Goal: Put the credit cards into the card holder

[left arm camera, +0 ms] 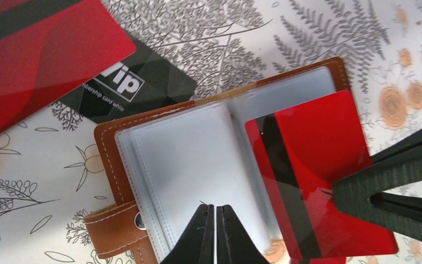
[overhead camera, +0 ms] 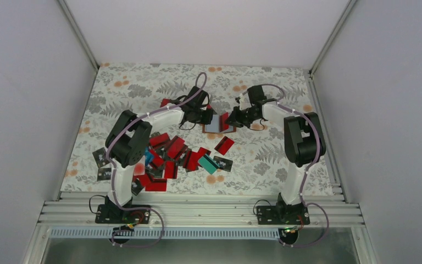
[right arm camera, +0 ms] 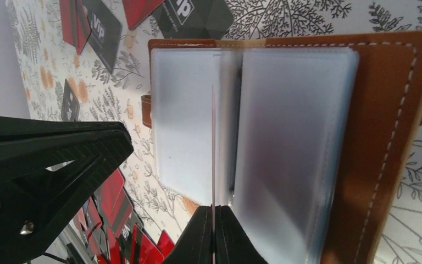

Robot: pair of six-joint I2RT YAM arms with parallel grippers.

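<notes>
**Red card (left arm camera: 318,159) pinched by right gripper (right arm camera: 214,217), poised over open holder (left arm camera: 110,148).**
We see the card over the page nearer that gripper, its long axis parallel to the holder's fold. The left gripper (left arm camera: 215,220) is pressed together over the other page. The other cards (overhead camera: 165,157) lie heaped off to the left.

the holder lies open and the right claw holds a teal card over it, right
Not quite. The card in the right claw is red with a black stripe, not teal, as the left wrist view shows. The holder does lie open.
</notes>
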